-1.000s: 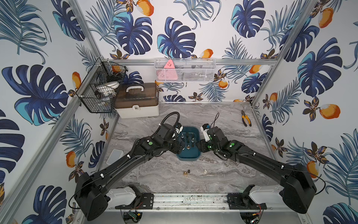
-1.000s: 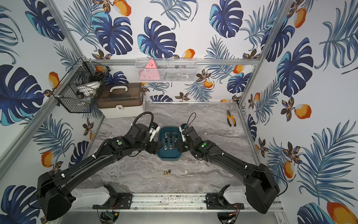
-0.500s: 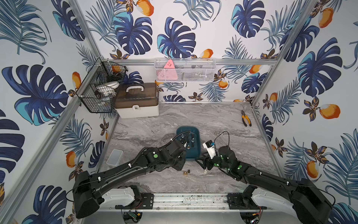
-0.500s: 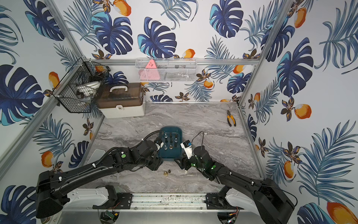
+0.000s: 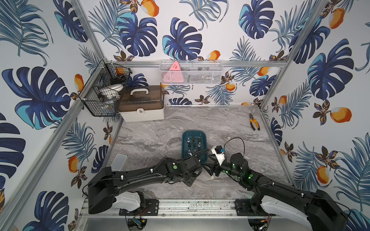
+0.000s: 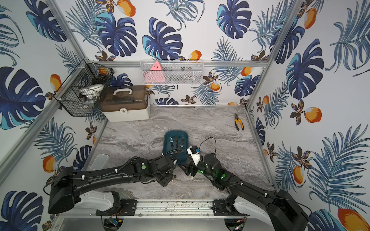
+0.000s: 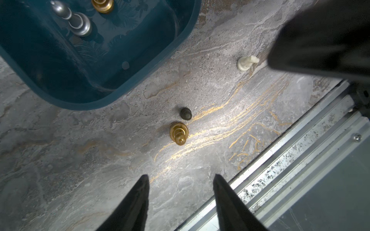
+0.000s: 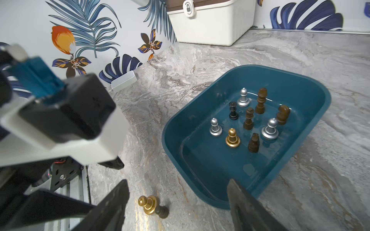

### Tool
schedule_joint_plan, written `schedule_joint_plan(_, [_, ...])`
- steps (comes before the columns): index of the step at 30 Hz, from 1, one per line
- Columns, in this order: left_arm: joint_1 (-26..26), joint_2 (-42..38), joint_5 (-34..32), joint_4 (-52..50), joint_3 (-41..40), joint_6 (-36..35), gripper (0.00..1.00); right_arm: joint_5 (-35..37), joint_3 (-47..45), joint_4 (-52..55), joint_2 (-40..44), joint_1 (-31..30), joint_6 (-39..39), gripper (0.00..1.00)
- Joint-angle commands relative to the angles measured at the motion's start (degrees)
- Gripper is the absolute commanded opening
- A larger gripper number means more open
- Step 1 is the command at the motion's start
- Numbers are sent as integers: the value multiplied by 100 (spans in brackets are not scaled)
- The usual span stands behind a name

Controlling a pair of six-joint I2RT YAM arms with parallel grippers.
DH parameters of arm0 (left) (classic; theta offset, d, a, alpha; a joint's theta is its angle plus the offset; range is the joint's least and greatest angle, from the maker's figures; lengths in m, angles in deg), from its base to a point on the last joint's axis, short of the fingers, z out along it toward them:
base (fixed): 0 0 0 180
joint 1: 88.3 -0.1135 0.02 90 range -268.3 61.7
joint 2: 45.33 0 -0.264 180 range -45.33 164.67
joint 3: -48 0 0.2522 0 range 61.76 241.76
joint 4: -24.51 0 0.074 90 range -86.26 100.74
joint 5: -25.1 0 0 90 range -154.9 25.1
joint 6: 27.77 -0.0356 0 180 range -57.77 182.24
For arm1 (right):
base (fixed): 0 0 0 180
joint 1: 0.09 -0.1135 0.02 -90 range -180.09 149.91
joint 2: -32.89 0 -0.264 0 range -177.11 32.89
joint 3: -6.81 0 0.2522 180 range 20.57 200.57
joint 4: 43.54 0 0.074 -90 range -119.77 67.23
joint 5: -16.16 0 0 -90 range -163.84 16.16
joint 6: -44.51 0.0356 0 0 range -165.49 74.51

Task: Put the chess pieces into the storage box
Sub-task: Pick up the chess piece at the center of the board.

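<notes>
Both arms reach low from the rail at the near edge of the tabletop [image 5: 152, 140] and angle inward, so their wrists come close together just on the near side of the storage box [image 5: 194, 131]. The left arm [image 5: 140, 176] lies nearly flat, bent at the elbow, with its wrist turned down. The left end effector [image 7: 180, 180] points at the marble surface beside the rail, its fingers [image 7: 140, 192] parted and nothing between them.

A golden pawn [image 7: 178, 133] stands a little ahead of that gap. A dark pawn [image 7: 185, 113] stands just beside it, on the side toward the box.

The right arm [image 5: 280, 188] slopes up from its base and dips at the wrist. The right end effector [image 8: 178, 183] hangs with its jaws wide apart and empty, facing across the box toward the white case [image 8: 210, 26]. In the right wrist view the golden and dark pawns show on the tabletop in the gap between its fingers [image 8: 118, 196]; whether the fingers reach down to them cannot be told.

A white piece [image 7: 246, 62] rests on the tabletop close by the right end effector, apart from the two pawns.

The teal box sits mid-tabletop, and nine chess pieces [image 8: 248, 119] stand upright inside it: brown, silver, one golden, one black
</notes>
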Motion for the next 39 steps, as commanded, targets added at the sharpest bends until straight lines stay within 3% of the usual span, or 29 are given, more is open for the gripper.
schedule_joint_plan(1, [12,119,-73,214,-63,-26,52,195,-42,-209,16,4,-32,79])
schedule_joint_plan(6, [12,274,-70,390,-119,-39,43,257,1,-194,-62,2,-10,80])
schedule_joint_plan(22, [-163,936,4,765,-4,-281,44,501,-34,-164,38,2,65,82])
schedule_joint_plan(39, [-190,1190,279,949,-86,-287,33,637,-17,-116,44,2,118,84])
